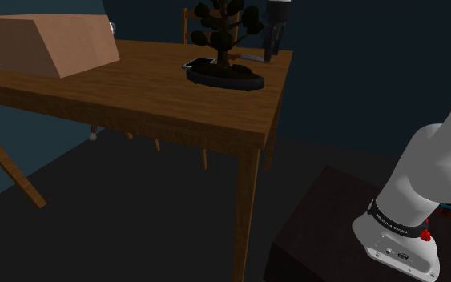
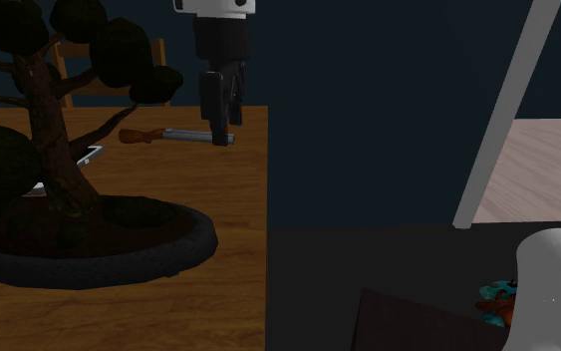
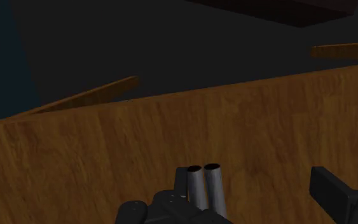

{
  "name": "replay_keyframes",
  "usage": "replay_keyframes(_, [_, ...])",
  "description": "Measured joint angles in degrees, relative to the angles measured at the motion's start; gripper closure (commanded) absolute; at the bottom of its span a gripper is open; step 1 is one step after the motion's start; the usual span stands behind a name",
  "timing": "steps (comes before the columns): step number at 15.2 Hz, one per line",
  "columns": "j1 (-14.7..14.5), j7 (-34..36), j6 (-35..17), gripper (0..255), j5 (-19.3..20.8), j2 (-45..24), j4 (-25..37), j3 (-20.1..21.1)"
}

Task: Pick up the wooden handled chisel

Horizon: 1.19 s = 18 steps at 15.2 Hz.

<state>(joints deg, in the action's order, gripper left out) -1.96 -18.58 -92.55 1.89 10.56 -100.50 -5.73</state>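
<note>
Table (image 1: 135,104): wood, carrying everything. Its near edge runs across the shoulder view.
Stand (image 1: 320,232): dark box at the shoulder view's lower right, well apart from the table leg.
Arm (image 1: 440,168): white, rising from the stand. It likely reaches high over the table to come down on the far corner from above.
Box (image 1: 47,40): plain tan block on the table's far left in the shoulder view, clear of the work.
Bonsai (image 1: 223,28): dark tree in a shallow black tray (image 1: 223,80), between the near edge and the target. Its branches probably explain the steep approach.
Flat device (image 2: 89,155): thin pale-edged slab lying just beside the tray.
Gripper (image 2: 218,128): pointing down at the far right corner of the table. Its fingers stand apart, astride the metal shank and clasping nothing yet.
Chisel (image 2: 168,135): lying flat at that far corner behind the bonsai.
Handle (image 2: 140,135): brown, pointing towards the tree.
Blade (image 3: 204,186): grey, lying between the fingers on the free side, which seems the easier place to grip.
Writing: a dark band (image 1: 396,224) on the arm's base has pale lettering, too small to read.
</note>
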Motion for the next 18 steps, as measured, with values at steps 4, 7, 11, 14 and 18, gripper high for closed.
replay_keyframes(4, [-0.3, -3.8, 0.6, 0, -0.5, -7.9, 10.4, -0.3])
replay_keyframes(7, [-0.3, -6.2, 2.4, 0, -1.1, -14.8, 20.3, -0.2])
replay_keyframes(11, [-0.4, -6.8, 0.1, 0, -1.1, -15.3, 18.9, -0.1])
replay_keyframes(14, [-0.4, -6.7, -2.4, 0, -1.0, -14.5, 15.6, -0.1])
replay_keyframes(18, [-0.5, -6.6, -3.6, 255, -1.0, -14.4, 14.3, -0.1])
